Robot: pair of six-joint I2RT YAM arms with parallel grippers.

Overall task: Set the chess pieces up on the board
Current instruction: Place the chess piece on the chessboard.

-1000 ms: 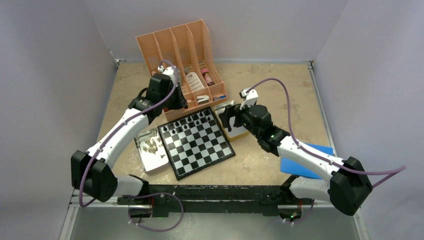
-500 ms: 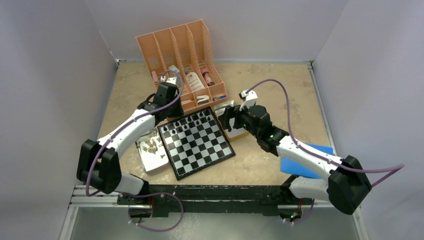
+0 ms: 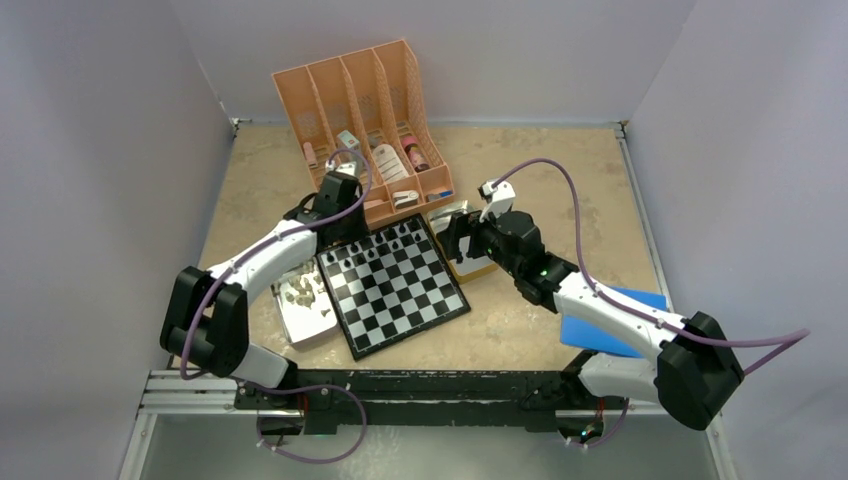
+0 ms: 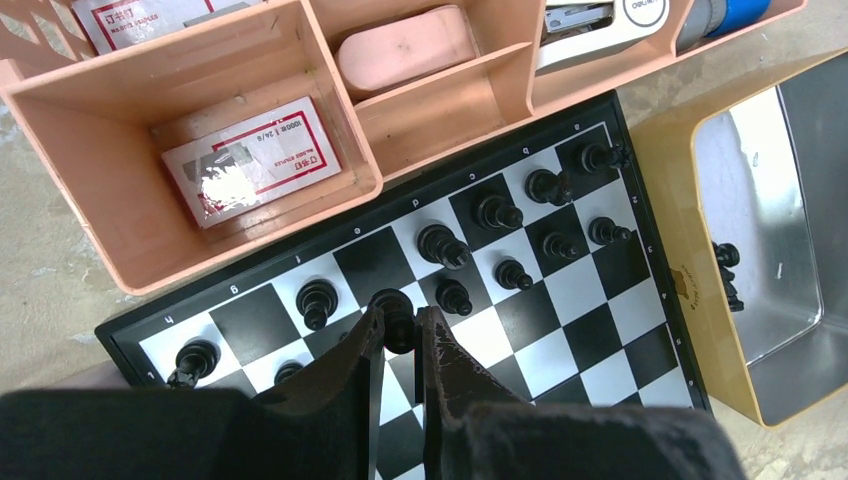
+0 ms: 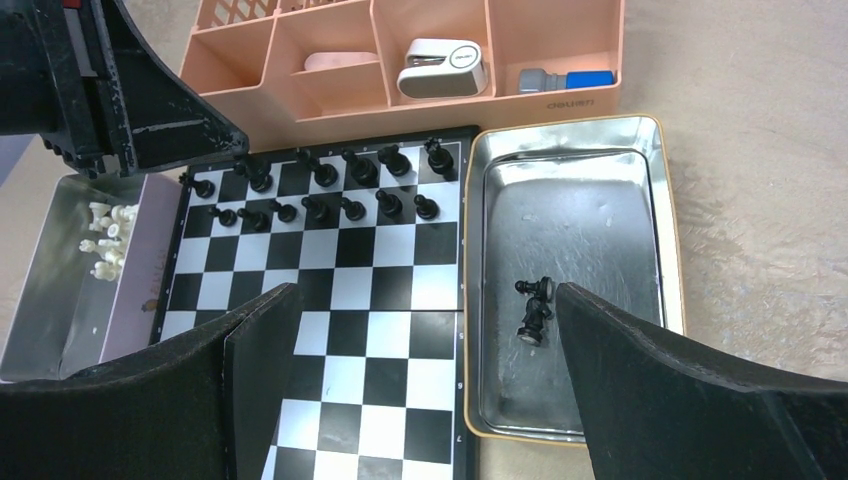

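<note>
Left tool (image 4: 400, 335) lowered onto board (image 4: 600, 300), pinching black piece (image 4: 396, 312)

A tan, speckled tabletop (image 3: 540, 170) carries everything. A black-and-white chessboard (image 3: 395, 290) lies flat near its middle, turned at an angle. A peach-orange desk organizer (image 3: 300, 90) stands just beside the board's far edge. A shallow metal tray (image 3: 310, 325) lies close against the board's left side, and a yellow-rimmed metal tray (image 5: 580, 230) against its right. A blue sheet (image 3: 592, 340) lies flat farther right, near the front edge.
</note>
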